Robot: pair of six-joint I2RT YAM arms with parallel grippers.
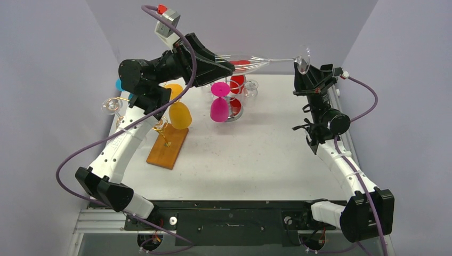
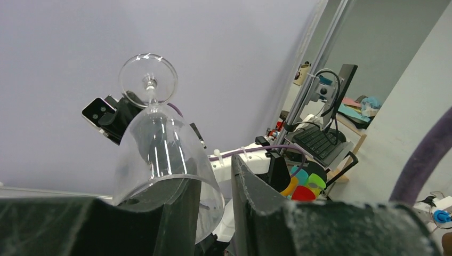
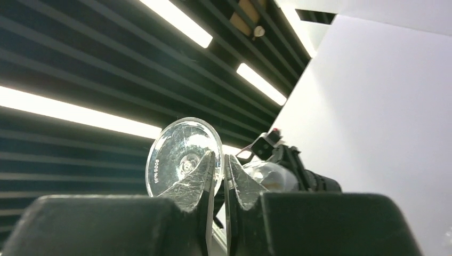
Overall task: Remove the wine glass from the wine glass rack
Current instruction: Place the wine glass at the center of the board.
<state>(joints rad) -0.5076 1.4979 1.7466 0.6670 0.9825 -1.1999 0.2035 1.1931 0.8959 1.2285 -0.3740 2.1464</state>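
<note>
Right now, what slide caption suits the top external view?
Left pincer closes on a clear wine glass held sideways, its foot in the right pincer.

Readable markings: one found, on the glass foot.
In the right wrist view you are seeing small characters running sideways along the left rim of the wine glass [image 3: 181, 152] foot. They are appearing to read "IN 5008", but they are showing faintly, so you are not getting a certain reading.

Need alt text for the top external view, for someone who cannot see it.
A clear wine glass lies sideways in the air, the left hand closing on the rim of its bowl, the right hand gripping the edge of its foot. Coloured glasses are on the table below.
</note>
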